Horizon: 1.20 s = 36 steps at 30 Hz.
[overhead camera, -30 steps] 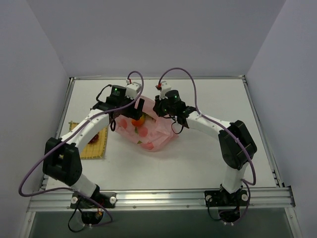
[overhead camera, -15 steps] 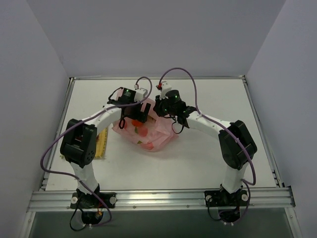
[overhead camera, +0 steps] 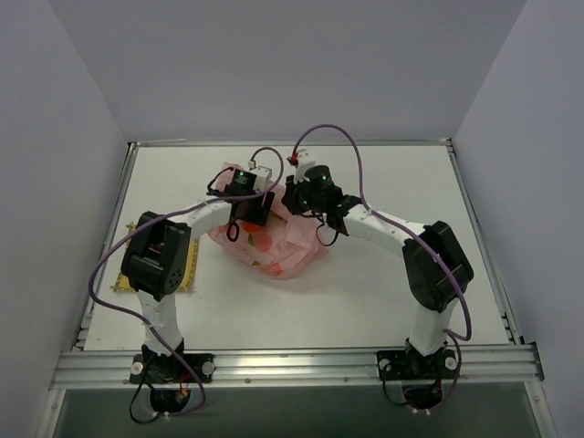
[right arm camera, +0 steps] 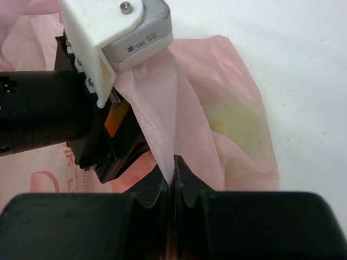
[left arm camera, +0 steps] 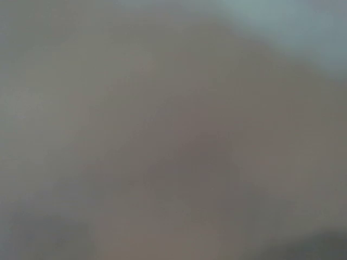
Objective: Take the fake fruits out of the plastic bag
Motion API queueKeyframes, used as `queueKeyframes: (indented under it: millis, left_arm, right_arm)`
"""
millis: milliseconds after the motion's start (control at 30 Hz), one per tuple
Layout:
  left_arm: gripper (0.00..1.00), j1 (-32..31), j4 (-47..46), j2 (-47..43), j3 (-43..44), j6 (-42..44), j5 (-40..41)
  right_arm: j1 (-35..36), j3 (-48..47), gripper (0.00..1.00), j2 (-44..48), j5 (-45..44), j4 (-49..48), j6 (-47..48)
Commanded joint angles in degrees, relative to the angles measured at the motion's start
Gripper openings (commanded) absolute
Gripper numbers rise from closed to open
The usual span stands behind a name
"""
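Flat yellow woven mat lies at the left of the white table, partly under the left arm's elbow. Left gripper is lowered into the mouth of the thin translucent pink plastic bag. Its wrist view is wholly blurred, but the jaws are partly open; any hold cannot be told. Small rounded fake fruits show red through the film, inside the bag at mid-table; a yellow-green one appears in the right wrist view. Right gripper is fully closed, pinching a raised fold of the bag.
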State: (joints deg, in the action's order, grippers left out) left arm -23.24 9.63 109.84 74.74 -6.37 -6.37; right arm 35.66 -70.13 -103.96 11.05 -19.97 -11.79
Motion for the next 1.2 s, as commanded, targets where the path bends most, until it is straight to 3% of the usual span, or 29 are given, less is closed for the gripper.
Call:
queueKeyframes:
  millis: [0, 167, 267, 433, 667, 800, 900, 1033, 1100, 1167]
  left_arm:
    - [0.58, -0.6, -4.0, -5.8, -1.2, -1.8, 2.1]
    - [0.43, -0.9, -5.3, -13.2, -4.8, -4.4, 2.3]
    - [0.39, -1.0, -5.1, -18.2, -7.6, -6.6, 1.0]
    - [0.39, -1.1, -3.0, -27.1, -12.7, -11.1, -2.7]
    - [0.39, -0.5, 7.2, -45.0, -18.4, -13.6, -6.0]
    - [0.44, 2.0, 9.9, -46.3, -18.7, -14.0, -18.3]
    - [0.44, 2.2, 8.4, -43.7, -17.7, -15.5, -22.8]
    - [0.44, 2.2, 8.0, -43.5, -16.2, -16.6, -25.1]
    - [0.43, 2.2, 7.6, -47.8, -16.6, -16.8, -25.1]
    - [0.43, 2.5, 9.8, -54.1, -17.6, -16.9, -19.2]
  right_arm:
    - [-0.3, -0.2, 0.01, -0.2, 1.0, -1.7, -0.1]
    - [-0.3, 0.4, 0.01, -0.5, 1.3, -2.5, -0.8]
    - [-0.3, 1.0, 0.01, -0.3, 1.1, -3.0, -0.9]
    - [-0.4, 1.2, 0.01, -0.4, -0.1, -3.1, -0.4]
    - [-0.7, 1.2, 0.01, -1.1, -0.1, -3.8, -1.0]
    - [-0.9, 1.2, 0.01, -1.3, 0.6, -4.1, -1.4]
    - [-0.8, 1.4, 0.01, -1.0, 1.0, -4.3, -1.7]
    - [-0.9, 2.4, 0.01, 0.2, -0.8, -4.3, -1.4]
    - [-1.0, 2.5, 0.01, 0.5, -1.4, -4.3, -1.6]
    - [-1.3, 2.6, 0.01, 1.0, -2.0, -4.4, -1.9]
